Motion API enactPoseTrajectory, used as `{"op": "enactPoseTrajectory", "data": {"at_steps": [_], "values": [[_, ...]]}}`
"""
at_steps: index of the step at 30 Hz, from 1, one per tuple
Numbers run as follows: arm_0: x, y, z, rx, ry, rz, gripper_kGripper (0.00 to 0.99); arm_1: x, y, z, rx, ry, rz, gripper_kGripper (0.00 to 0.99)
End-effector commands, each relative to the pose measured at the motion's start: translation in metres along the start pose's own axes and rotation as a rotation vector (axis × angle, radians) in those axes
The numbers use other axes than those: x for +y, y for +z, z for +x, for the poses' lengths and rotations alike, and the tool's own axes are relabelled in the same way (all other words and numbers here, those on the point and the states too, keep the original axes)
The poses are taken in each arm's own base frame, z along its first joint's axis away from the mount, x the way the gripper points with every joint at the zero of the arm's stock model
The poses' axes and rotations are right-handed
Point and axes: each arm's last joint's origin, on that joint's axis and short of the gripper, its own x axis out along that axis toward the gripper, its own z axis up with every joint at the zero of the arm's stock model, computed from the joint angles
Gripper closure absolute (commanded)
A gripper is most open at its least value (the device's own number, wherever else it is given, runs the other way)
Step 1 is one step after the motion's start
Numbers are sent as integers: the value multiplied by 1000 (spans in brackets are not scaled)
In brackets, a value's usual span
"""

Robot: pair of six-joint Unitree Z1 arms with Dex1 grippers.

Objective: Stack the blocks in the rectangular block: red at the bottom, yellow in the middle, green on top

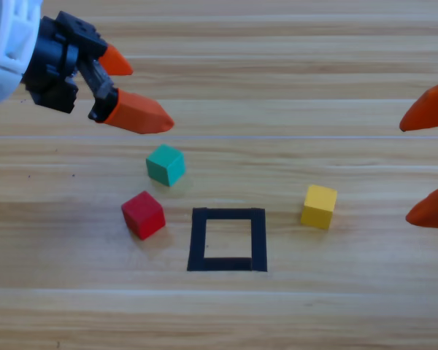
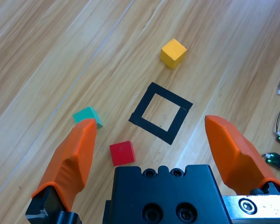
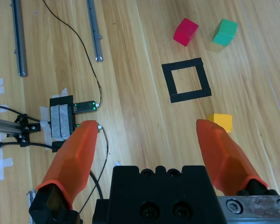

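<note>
Three cubes lie apart on the table (image 1: 365,306), none stacked: red (image 1: 143,214) just left of the empty tape square (image 1: 228,239), green (image 1: 166,164) beyond red, yellow (image 1: 319,206) right of the square. The left gripper (image 1: 135,87), jaws spread and empty, hovers beyond green. The right gripper (image 1: 428,160) waits spread at the right edge.

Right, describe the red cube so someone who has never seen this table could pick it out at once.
Start at the black tape square near the middle of the wooden table. Just outside its left edge, clear of the tape, sits the red cube, with the green cube close beyond it. It is the only red one; the yellow cube sits alone across the square.
</note>
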Motion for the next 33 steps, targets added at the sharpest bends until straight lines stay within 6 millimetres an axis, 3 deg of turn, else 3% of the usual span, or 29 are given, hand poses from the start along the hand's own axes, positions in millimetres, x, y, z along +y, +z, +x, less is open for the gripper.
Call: {"op": "enactPoseTrajectory", "data": {"at_steps": [1, 6, 11, 16, 25, 30, 33], "values": [[3, -7, -6, 9, 24, -26, 0, -1, 0, 17, 25, 22, -12, 53], [3, -8, -5, 18, 30, -27, 0, -3, 0, 18, 38, -13, 20, 54], [3, -8, -6, 27, 44, -36, 0, -14, 0, 21, 52, -185, 151, 53], [9, -7, 2, 106, 99, -129, 0, -37, 3, 43, 71, -439, 387, 51], [23, -30, 61, 353, 195, -363, 0, -83, -3, 88, 65, -599, 792, 19], [31, -43, 92, 482, 244, -359, 0, -101, -20, 113, 107, -632, 1085, 19], [33, -50, 103, 531, 263, -356, 0, -107, -24, 128, 141, -648, 1175, 19]]}}
